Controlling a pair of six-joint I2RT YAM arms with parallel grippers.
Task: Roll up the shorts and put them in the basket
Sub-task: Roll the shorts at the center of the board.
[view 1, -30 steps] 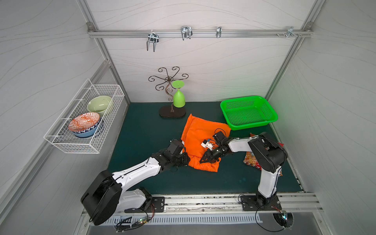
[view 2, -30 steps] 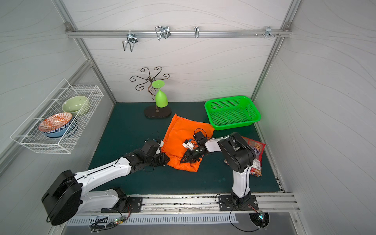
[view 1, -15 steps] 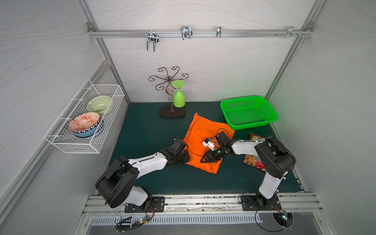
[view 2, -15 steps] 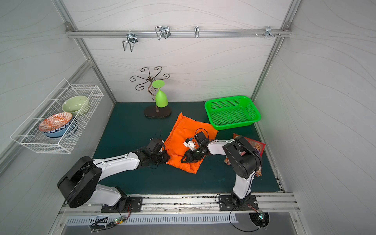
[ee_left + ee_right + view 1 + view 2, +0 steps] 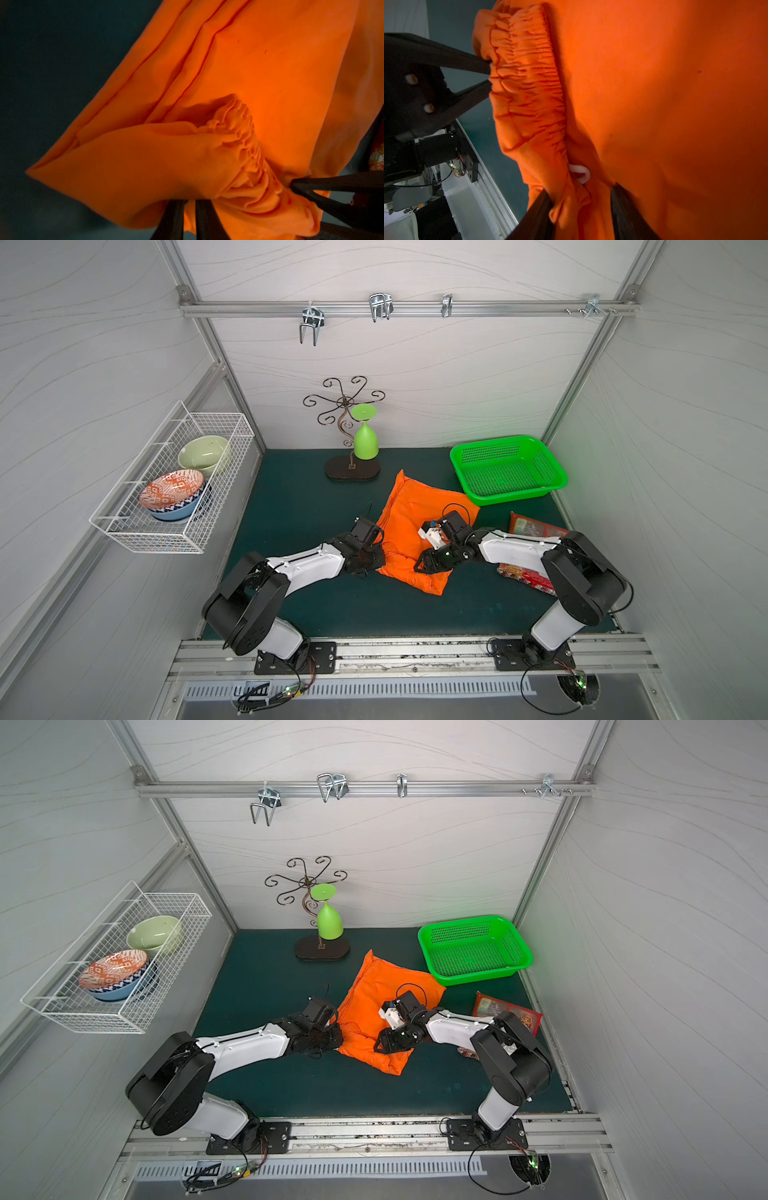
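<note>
The left gripper (image 5: 188,202) is pinching the limp, light-looking bright orange cloth shorts (image 5: 415,522) at the gathered waistband (image 5: 529,72), likeliest firm hold; right gripper (image 5: 579,197) is gaping

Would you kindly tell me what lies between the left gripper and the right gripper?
The gathered waistband of the orange shorts runs from the left gripper to the right gripper, as both wrist views show.

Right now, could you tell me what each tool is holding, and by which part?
The left tool pinches the shorts by the gathered waistband. The right tool straddles the waistband farther along, jaws apart; whether it grips cannot be told.
</note>
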